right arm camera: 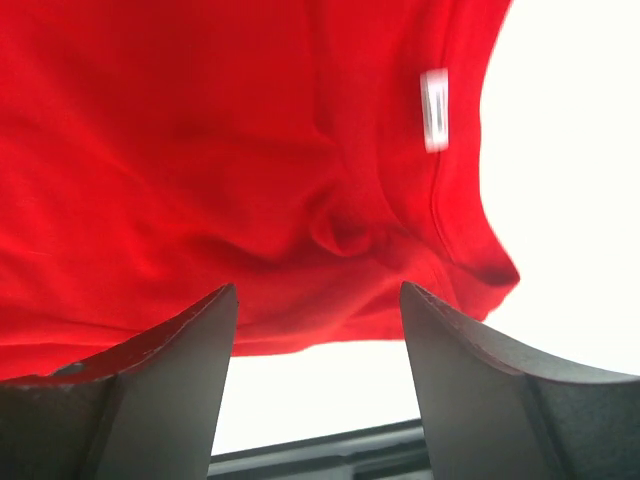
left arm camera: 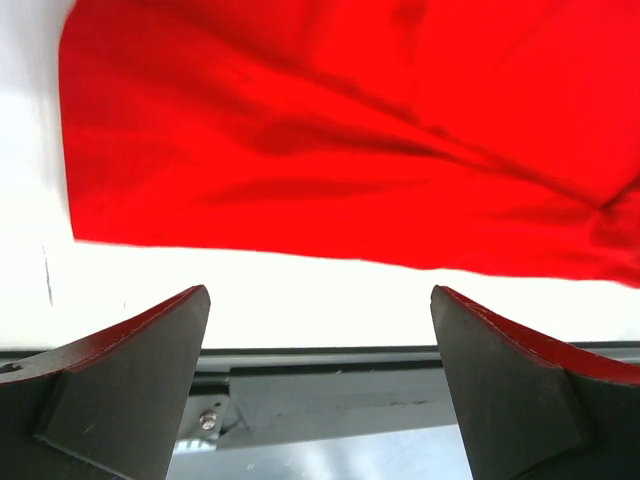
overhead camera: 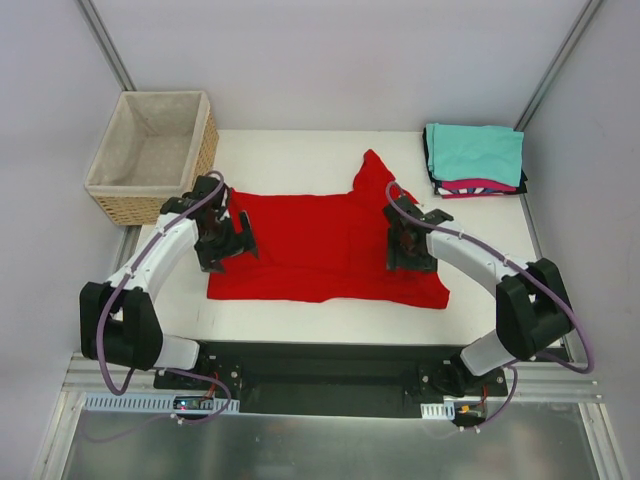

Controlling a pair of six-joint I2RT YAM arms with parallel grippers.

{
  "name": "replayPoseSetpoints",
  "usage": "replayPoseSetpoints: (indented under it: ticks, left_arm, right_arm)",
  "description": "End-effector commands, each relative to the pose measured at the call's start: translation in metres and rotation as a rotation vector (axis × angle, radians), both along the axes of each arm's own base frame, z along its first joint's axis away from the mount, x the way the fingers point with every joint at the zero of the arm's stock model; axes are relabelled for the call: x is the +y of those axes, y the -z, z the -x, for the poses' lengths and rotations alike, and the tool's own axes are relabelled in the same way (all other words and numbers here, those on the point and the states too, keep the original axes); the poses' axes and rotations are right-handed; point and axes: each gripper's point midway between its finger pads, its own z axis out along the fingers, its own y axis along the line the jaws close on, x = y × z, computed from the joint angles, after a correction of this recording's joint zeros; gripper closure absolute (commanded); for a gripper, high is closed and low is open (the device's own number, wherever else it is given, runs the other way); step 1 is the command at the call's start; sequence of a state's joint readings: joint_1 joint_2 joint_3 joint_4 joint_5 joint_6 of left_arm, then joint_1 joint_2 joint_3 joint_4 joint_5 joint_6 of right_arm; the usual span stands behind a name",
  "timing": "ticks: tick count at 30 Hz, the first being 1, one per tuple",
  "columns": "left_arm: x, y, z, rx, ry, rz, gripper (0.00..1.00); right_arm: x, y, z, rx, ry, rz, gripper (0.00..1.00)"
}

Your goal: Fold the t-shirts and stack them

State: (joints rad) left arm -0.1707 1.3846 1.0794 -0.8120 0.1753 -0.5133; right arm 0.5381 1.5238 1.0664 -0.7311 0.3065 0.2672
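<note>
Top external: red t-shirt point(overhead camera: 320, 250) spread flat on tabletop point(overhead camera: 290, 155); left claw point(overhead camera: 238, 245) wide, empty, over its left edge; right claw point(overhead camera: 400, 250) part open, empty, over right side; folded stack point(overhead camera: 475, 160) at far right corner.

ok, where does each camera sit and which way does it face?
Top external: above, behind the bases, looking down on red t-shirt, folded stack, wicker basket; both arms show.
Left wrist: on left arm, looking down at the shirt's edge; open left end effector shows.
Right wrist: on right arm, looking down at the collar label; open right end effector shows.
Shared: red t-shirt, all three.
</note>
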Motion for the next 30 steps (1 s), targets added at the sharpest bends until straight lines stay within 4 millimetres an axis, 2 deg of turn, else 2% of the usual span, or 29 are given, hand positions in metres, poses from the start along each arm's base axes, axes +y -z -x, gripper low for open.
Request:
replayPoseSetpoints:
  ticks: [1, 5, 11, 14, 20, 30]
  left_arm:
    - [0.002, 0.020, 0.026, 0.083, -0.011, -0.010, 0.07]
    - [0.000, 0.032, 0.030, 0.108, -0.012, -0.008, 0.07]
    - [-0.006, 0.049, 0.023, 0.134, 0.002, -0.022, 0.07]
    - [-0.007, 0.065, 0.022, 0.173, 0.002, -0.038, 0.07]
    - [-0.006, 0.085, 0.020, 0.213, -0.001, -0.084, 0.07]
    - [0.005, 0.095, 0.018, 0.229, -0.034, -0.153, 0.07]
  right_arm:
    - [-0.008, 0.005, 0.021, 0.007, 0.043, 0.008, 0.30]
    - [-0.010, 0.012, 0.026, 0.016, 0.048, 0.014, 0.30]
    - [-0.007, 0.017, 0.023, 0.026, 0.046, 0.019, 0.30]
    - [-0.007, 0.020, 0.023, 0.034, 0.043, 0.028, 0.30]
    - [-0.010, 0.032, 0.024, 0.070, 0.039, 0.064, 0.30]
    - [-0.008, 0.051, 0.031, 0.125, 0.040, 0.075, 0.32]
